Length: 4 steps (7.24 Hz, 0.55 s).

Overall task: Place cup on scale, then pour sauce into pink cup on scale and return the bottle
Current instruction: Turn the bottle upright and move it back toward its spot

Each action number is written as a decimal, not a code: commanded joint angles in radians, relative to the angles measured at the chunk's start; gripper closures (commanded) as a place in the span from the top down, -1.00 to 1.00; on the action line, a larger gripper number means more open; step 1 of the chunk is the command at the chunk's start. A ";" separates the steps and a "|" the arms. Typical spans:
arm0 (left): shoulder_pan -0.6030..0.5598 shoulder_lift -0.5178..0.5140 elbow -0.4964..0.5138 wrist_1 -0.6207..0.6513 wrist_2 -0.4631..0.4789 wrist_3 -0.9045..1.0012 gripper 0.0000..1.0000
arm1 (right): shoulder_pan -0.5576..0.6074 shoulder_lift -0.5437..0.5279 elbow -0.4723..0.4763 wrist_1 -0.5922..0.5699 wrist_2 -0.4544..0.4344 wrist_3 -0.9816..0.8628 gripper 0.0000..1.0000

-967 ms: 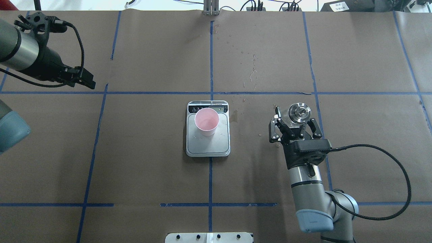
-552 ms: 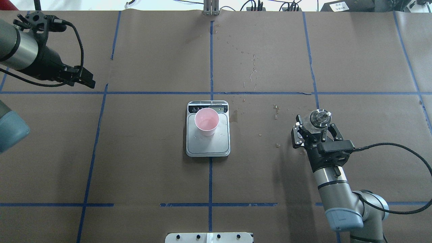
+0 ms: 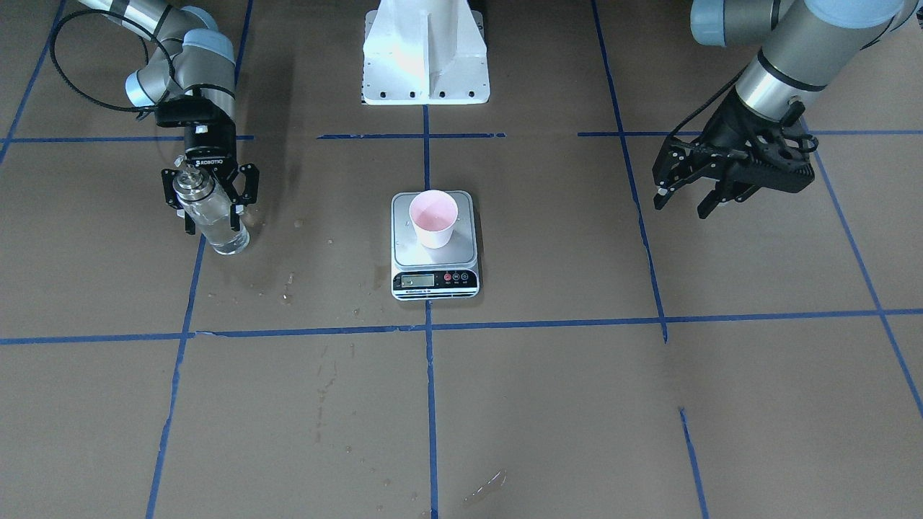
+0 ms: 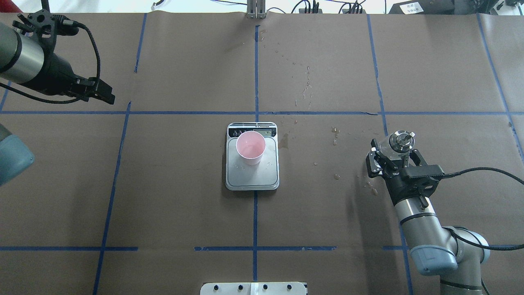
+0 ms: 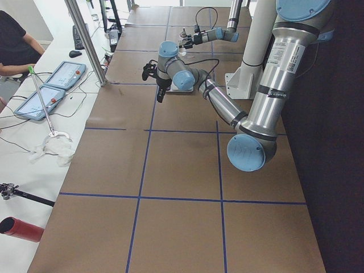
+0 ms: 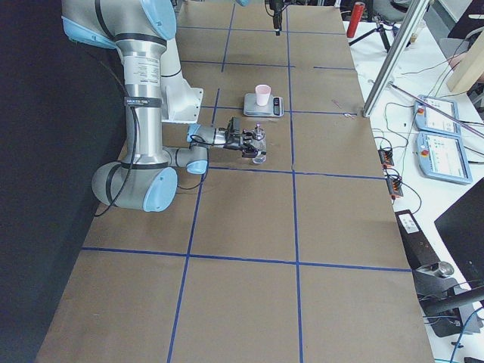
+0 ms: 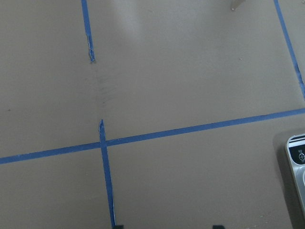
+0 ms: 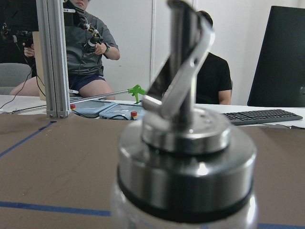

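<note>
The pink cup (image 4: 250, 147) stands upright on the scale (image 4: 252, 178) at the table's middle; it also shows in the front view (image 3: 433, 216) on the scale (image 3: 407, 249). My right gripper (image 4: 392, 154) is shut on the clear glass bottle (image 4: 400, 140) to the scale's right, upright, low at the table. In the front view the bottle (image 3: 223, 234) holds clear liquid below the gripper (image 3: 213, 216). The right wrist view shows its silver pourer cap (image 8: 183, 129) close up. My left gripper (image 4: 107, 96) is open and empty, far left of the scale.
Wet droplets and stains (image 4: 335, 133) dot the brown paper between the scale and the bottle. The scale's corner (image 7: 298, 162) shows at the left wrist view's right edge. The robot base (image 3: 425, 54) stands on the near side of the scale. Operators sit beyond the table's far side.
My right gripper has carried the bottle to the right, away from the scale, and lowered it. My left arm has barely moved. The cup and scale have not moved.
</note>
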 commanded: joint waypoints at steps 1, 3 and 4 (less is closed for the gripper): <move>0.001 0.003 0.000 0.000 0.009 -0.001 0.39 | 0.014 -0.012 -0.001 -0.001 0.020 0.008 -1.00; 0.001 0.004 0.000 0.000 0.011 -0.001 0.39 | 0.043 -0.014 -0.001 -0.005 0.067 0.054 -1.00; 0.001 0.006 0.000 0.000 0.011 0.001 0.39 | 0.066 -0.014 -0.002 -0.008 0.104 0.080 -1.00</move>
